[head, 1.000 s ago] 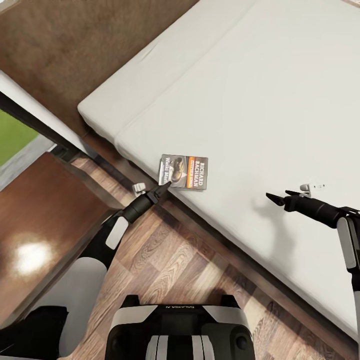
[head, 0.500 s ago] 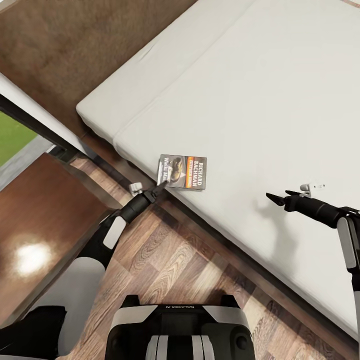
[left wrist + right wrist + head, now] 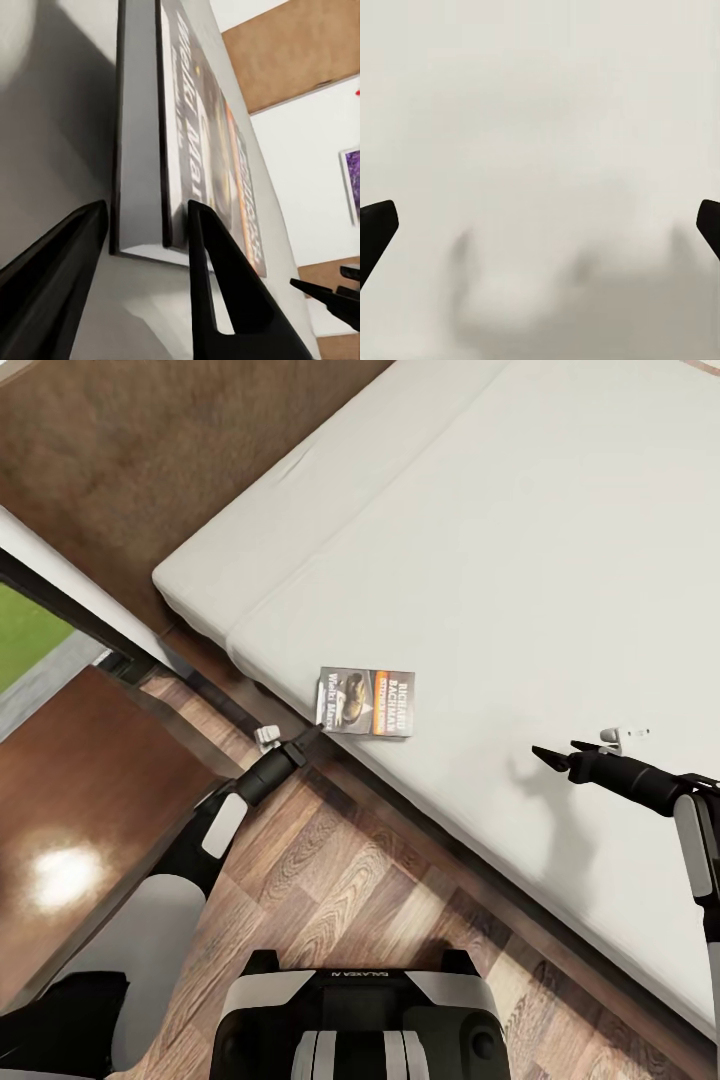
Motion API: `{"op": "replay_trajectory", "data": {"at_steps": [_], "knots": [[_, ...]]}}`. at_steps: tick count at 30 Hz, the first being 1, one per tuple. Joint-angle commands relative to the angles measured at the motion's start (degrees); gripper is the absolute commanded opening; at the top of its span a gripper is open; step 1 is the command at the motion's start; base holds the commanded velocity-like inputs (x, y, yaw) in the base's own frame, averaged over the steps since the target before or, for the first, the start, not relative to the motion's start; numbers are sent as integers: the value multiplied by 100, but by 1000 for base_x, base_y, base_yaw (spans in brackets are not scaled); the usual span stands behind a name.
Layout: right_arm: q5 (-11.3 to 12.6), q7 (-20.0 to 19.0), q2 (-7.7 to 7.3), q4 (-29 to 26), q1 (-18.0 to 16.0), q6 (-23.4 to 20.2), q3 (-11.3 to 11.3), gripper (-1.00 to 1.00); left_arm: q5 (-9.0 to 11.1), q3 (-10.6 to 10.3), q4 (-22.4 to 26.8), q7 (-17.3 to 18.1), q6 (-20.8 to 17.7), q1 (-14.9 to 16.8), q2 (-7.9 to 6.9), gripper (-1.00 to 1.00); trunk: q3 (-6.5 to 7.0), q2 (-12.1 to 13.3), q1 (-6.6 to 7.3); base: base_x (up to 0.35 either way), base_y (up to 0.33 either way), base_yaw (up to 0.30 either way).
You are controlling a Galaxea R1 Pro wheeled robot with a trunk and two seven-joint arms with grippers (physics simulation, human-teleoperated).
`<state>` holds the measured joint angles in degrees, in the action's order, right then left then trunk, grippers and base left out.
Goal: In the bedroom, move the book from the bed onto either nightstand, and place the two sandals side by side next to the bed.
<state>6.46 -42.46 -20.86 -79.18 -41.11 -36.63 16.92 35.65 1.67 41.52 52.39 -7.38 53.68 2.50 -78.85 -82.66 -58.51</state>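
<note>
The book lies flat on the pale mattress of the bed, close to its near edge, orange band and white lettering facing up. My left gripper comes in low from the floor side at the book's near corner. In the left wrist view the book shows edge-on, and my left gripper is open with a dark finger on each side of the book's thickness, a thin gap at both. My right gripper hovers open above bare mattress, well right of the book.
A reddish-brown glossy nightstand top stands at the left beside the bed's corner. Behind it a dark-framed window shows green outside. The brown headboard spans the upper left. Wood-plank floor runs along the dark bed frame.
My left gripper has drawn back slightly down and left from the book's corner. The book has barely shifted on the mattress. The right arm has not moved.
</note>
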Motion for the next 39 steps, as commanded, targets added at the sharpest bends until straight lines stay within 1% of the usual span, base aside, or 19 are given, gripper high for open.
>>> {"op": "replay_trajectory", "data": {"at_steps": [1, 17, 20, 21, 23, 39], "knots": [[48, 1, -2, 0, -2, -46, 4, 100, 21, 18, -3, 31, -55, 2, 5, -100, -2, -2, 0, 0, 0, 0], [48, 7, 0, 8, -2, -46, 4, 100, 27, 26, -4, 30, -65, -15, 4, -100, -2, -2, 0, -4, 0, 0], [48, 8, 2, 8, -2, -46, 4, 100, 25, 82, -1, 32, -82, -15, 4, -100, 52, 119, 66, -2, 0, 0], [48, 9, 3, 8, -2, -46, 4, 100, 18, 175, 16, 48, -99, -15, 4, -100, 70, 159, 88, 0, 0, 0], [48, 10, 3, 8, -2, -46, 4, 100, 15, 192, 19, 54, -102, -15, 4, -100, 106, 239, 132, 0, 0, 0], [48, 15, 3, 8, -2, -38, -4, 100, -51, 211, -30, 65, -48, -65, -4, -100, 393, 881, 483, 0, 0, 0]]}}
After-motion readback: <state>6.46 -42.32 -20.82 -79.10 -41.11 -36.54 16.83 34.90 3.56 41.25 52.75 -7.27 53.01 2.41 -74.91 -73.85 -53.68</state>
